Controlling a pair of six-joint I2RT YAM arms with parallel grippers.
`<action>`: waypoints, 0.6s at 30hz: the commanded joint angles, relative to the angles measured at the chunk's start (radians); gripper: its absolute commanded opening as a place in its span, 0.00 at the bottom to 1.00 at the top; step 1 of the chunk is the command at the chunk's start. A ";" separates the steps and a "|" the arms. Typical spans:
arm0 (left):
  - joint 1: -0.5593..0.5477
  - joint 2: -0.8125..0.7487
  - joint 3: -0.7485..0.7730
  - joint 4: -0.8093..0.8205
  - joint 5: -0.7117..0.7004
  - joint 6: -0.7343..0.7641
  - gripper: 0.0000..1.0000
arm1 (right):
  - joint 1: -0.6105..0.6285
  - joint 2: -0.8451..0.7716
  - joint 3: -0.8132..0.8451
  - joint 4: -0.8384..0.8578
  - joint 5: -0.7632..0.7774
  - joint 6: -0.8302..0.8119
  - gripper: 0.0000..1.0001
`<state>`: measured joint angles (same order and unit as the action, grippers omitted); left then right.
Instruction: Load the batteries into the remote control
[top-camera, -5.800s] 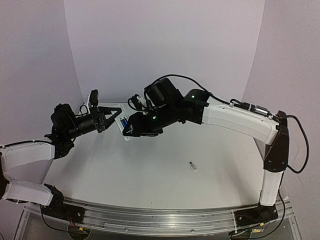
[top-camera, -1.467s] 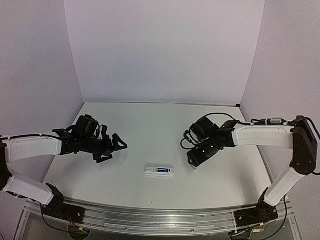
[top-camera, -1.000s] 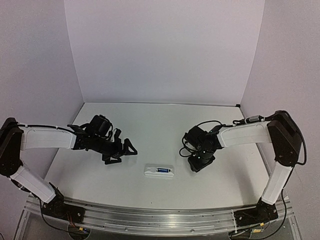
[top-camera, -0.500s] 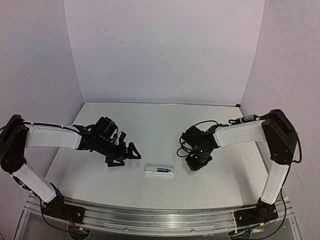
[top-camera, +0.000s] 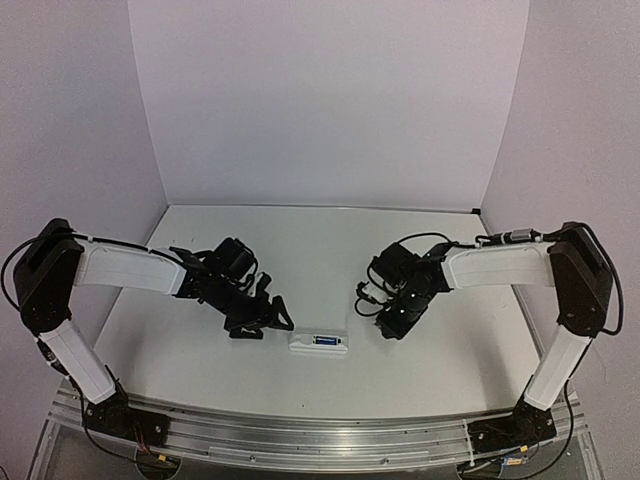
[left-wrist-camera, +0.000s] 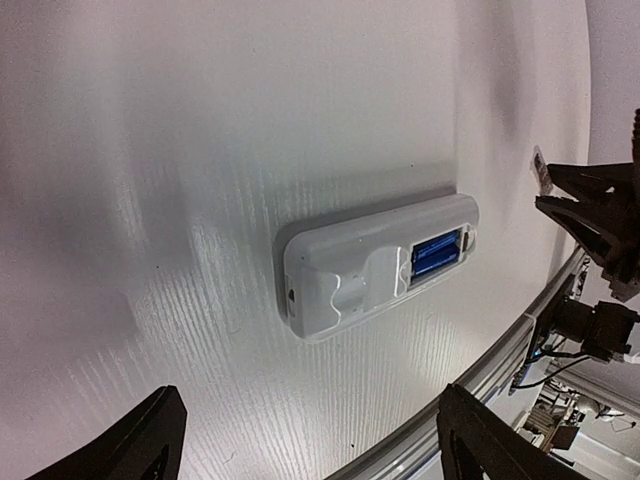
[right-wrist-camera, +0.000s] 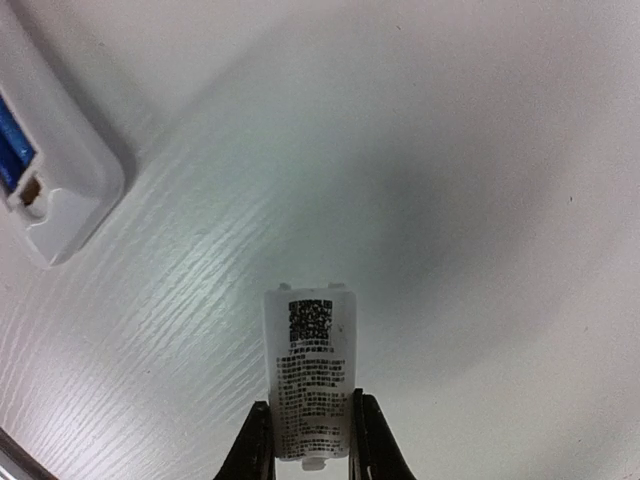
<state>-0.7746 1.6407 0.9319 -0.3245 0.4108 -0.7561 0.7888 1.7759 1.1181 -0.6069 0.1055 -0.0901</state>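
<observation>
Black left claw (top-camera: 263, 318) gapes wide, holding nothing, just left of the remote control (top-camera: 318, 342), which lies back-up on the table with blue batteries (left-wrist-camera: 437, 252) seated. Right claw (top-camera: 393, 325), near its right, pinches the white cover piece (right-wrist-camera: 312, 385).

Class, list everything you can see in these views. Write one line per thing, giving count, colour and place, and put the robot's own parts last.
remote control: one, white, lying back-up on the table, between the two arms.
batteries: seemingly two, blue, side by side in the remote control's open recess.
battery cover: one, white with black print, pinched in the right tool, apart from the remote control.
table: one, white, under everything.
rail: one, silver metal, along the table's near edge.
left arm and right arm: two, white with black joints, one on each side.
left tool: one, black, open, just left of the remote control.
right tool: one, black, shut on the battery cover.
</observation>
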 joint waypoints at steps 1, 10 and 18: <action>-0.018 0.043 0.066 -0.018 0.008 0.021 0.85 | 0.004 -0.053 0.052 -0.015 -0.151 -0.236 0.00; -0.028 0.127 0.105 0.019 0.033 0.016 0.68 | 0.076 0.059 0.176 -0.015 -0.205 -0.443 0.00; -0.032 0.155 0.102 0.047 0.034 0.002 0.56 | 0.126 0.146 0.247 -0.013 -0.164 -0.507 0.00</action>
<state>-0.7993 1.7879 1.0069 -0.3143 0.4356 -0.7562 0.8976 1.8891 1.3170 -0.6116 -0.0604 -0.5403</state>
